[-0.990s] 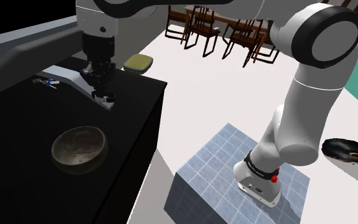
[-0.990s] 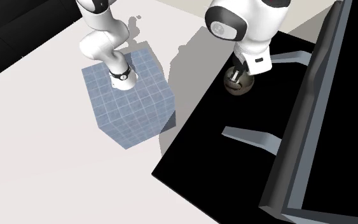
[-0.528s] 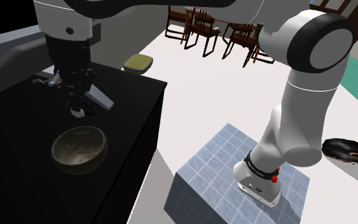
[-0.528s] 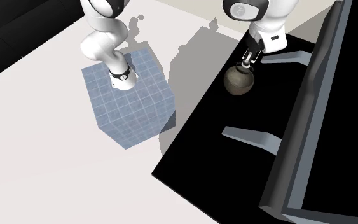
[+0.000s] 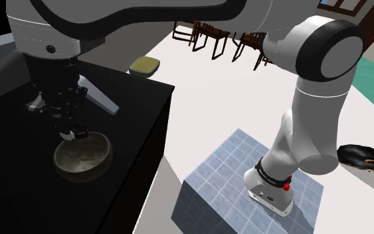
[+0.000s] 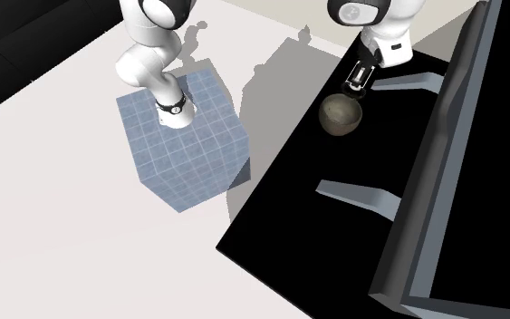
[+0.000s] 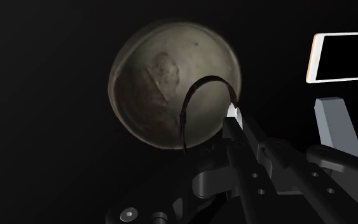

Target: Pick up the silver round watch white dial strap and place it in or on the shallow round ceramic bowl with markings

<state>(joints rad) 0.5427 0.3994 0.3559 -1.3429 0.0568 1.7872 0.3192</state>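
- The gripper [image 5: 70, 131] hangs at the left of the shoulder view, just over the upper-left rim of the bowl [image 5: 82, 154].
- Its fingers [image 7: 250, 149] are closed on the watch [image 7: 233, 113], held above the bowl.
- The watch's dark strap [image 7: 184, 118] loops out in front of the bowl's mottled inside.
- The bowl stands on the black worktop [image 5: 139, 106], near its edge at the second exterior view's upper right.
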